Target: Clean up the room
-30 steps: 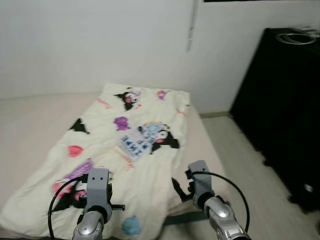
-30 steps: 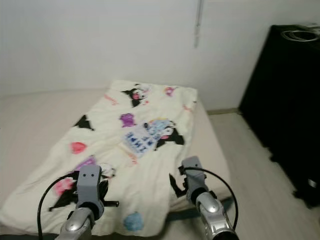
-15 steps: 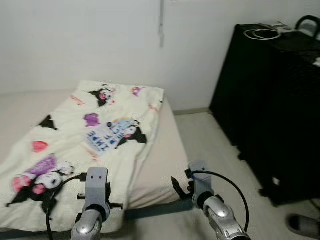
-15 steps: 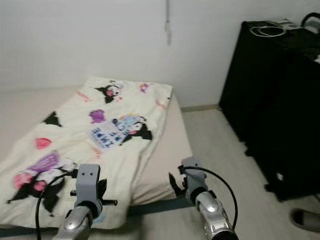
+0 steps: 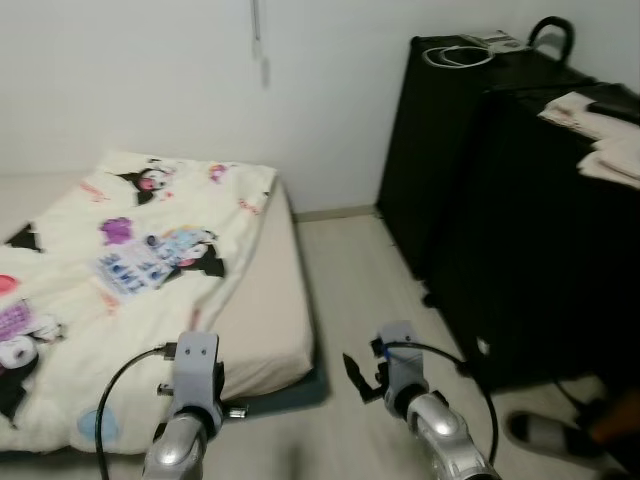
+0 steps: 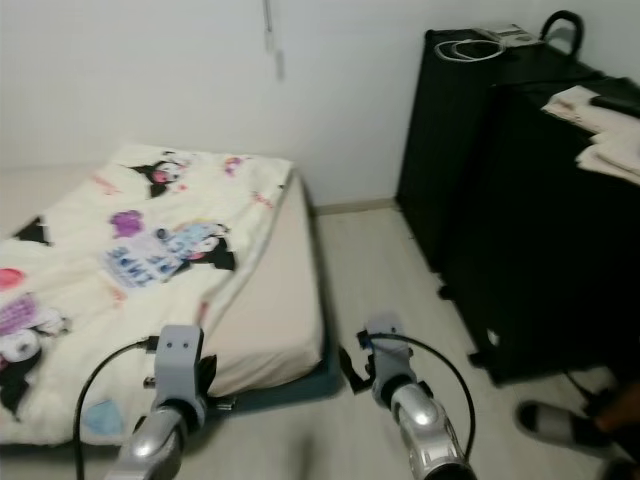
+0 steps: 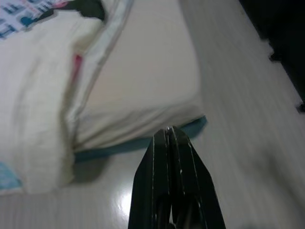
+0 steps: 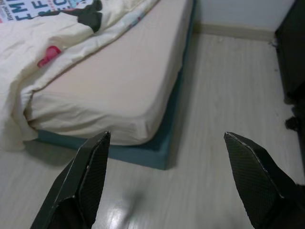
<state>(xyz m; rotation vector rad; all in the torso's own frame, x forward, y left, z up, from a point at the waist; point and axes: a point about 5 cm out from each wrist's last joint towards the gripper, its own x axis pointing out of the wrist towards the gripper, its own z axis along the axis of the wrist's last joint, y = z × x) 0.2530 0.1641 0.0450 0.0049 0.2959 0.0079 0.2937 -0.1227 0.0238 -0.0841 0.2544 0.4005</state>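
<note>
A low mattress lies on the floor at the robot's left, its long axis running left along the white wall. A cream blanket printed with cartoon figures covers most of it, leaving a bare beige strip along the side nearest the black cabinets. A teal base peeks out under the near corner.

Both grippers hang low in front of the robot, just short of that near corner and touching nothing. The left gripper has its fingers pressed together, tips over the floor right beside the mattress edge. The right gripper has its fingers spread wide apart, the mattress corner and bare floor showing between them.

The head views take in more: a coiled white cable on top of the farther cabinet, folded pale cloths on the nearer one, and a slipper on the floor by the cabinet's foot. The wrist views give the blanket's folded hem and the teal base up close.
</note>
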